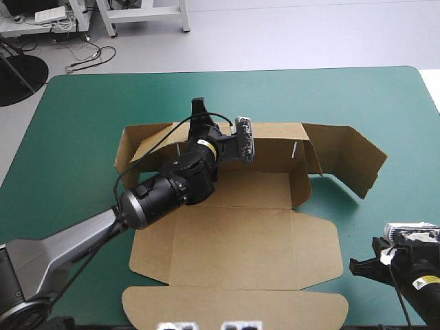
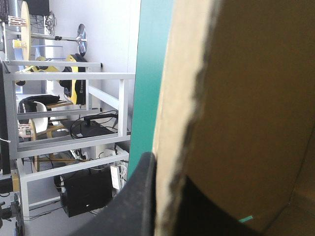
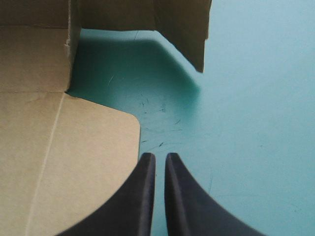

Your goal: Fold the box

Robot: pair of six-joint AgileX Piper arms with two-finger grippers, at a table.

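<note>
Worktop: a worktop under a teal-green cover (image 1: 82, 117), with bare cover on all sides of the board and a wide strip along the left edge.
Box: a flat-cut brown cardboard box (image 1: 240, 240) lies mid-worktop. Its base and long front lid are flat, and the lid's rounded edge sits near the worktop's near edge.
Raised edges: the back wall (image 1: 275, 141) stands upright along the box's far side. A side wing (image 1: 350, 161) angles out to the right.
Left tool: the left tool (image 1: 199, 108) reaches over the base, clenched on the raised back wall. One black finger (image 2: 140, 196) shows on each side of the board's edge.
Right tool: the right tool (image 3: 160, 157) is low at the near right corner, its fingers pressed almost together and gripping nothing. It sits over bare cover just beside the box's rounded right flap (image 3: 98, 147).
Open room: bare cover runs from that flap to the worktop's right edge.
</note>
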